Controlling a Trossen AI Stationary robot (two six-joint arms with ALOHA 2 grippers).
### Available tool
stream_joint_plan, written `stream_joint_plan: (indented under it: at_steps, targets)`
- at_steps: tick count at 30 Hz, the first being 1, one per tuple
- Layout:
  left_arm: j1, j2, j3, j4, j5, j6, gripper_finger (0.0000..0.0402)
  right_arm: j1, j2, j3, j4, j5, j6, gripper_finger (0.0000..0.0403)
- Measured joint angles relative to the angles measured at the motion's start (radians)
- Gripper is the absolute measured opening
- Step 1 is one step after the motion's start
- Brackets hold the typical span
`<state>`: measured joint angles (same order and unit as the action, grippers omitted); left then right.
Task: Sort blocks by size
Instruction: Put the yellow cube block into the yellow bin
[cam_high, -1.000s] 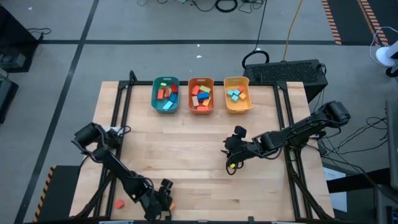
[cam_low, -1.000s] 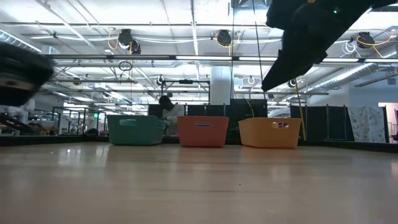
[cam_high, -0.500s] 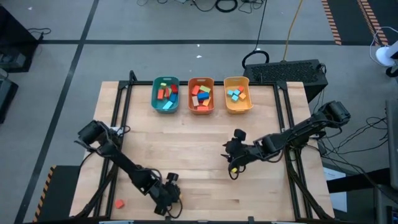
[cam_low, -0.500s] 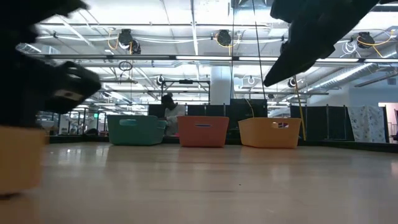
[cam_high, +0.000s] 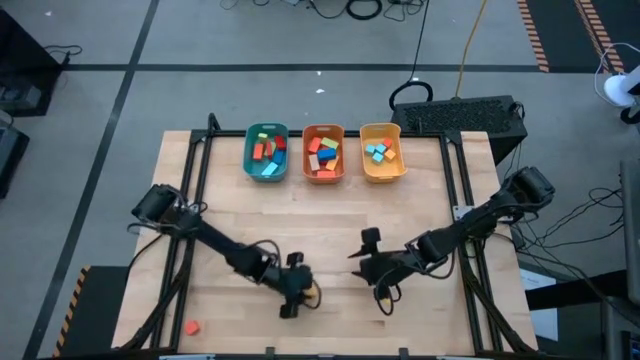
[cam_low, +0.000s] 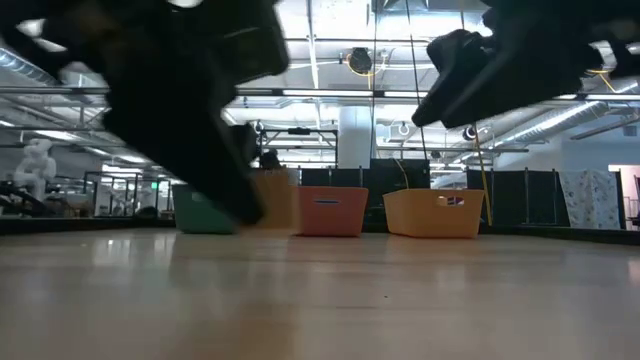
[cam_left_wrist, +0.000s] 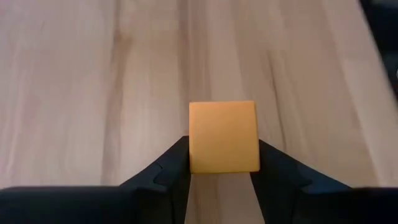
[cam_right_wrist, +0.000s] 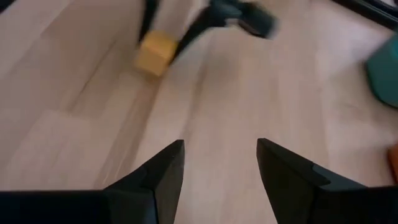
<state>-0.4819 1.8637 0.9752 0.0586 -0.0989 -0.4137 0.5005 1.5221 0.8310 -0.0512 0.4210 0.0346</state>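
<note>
Left claw (cam_high: 303, 296) (now mid-table) around 1 plain yellow-orange cube (cam_left_wrist: 223, 137).

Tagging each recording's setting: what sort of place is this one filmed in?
Probably a robotics lab in an open industrial hall. The wooden table stands on bare concrete floor; the low view shows exposed ceiling ducts and strip lights; a large black case sits at the table's back right.

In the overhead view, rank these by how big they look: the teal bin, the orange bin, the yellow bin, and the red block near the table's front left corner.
1. The teal bin, orange bin and yellow bin: they look alike in size, so no ranking among them.
2. The red block: clearly the smallest.
</note>
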Motion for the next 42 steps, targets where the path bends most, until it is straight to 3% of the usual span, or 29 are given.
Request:
stream_joint_plan:
  at_steps: [7,12,19,30,34,42]
  targets:
    - [0.114,0.0,0.0,0.151,0.131,-0.01,0.0144,0.013,0.071,0.0,0.055,-0.028,-0.164,0.0187]
    - [0.184,0.0,0.0,0.238,0.225,-0.053,0.0144,0.013,0.128,0.0,0.165,0.069,-0.299,0.0187]
    - [0.241,0.0,0.0,0.25,0.237,-0.054,0.0145,0.018,0.171,0.0,0.3,0.077,-0.452,0.0198]
    - [0.271,-0.001,0.0,0.381,0.285,-0.088,0.0145,0.019,0.182,0.0,0.321,0.134,-0.482,0.0234]
    - [0.273,-0.001,0.0,0.386,0.305,-0.112,0.0145,0.018,0.182,0.0,0.333,0.159,-0.488,0.0212]
    - [0.274,-0.001,0.0,0.381,0.316,-0.191,0.0155,0.017,0.182,0.0,0.329,0.161,-0.483,0.0116]
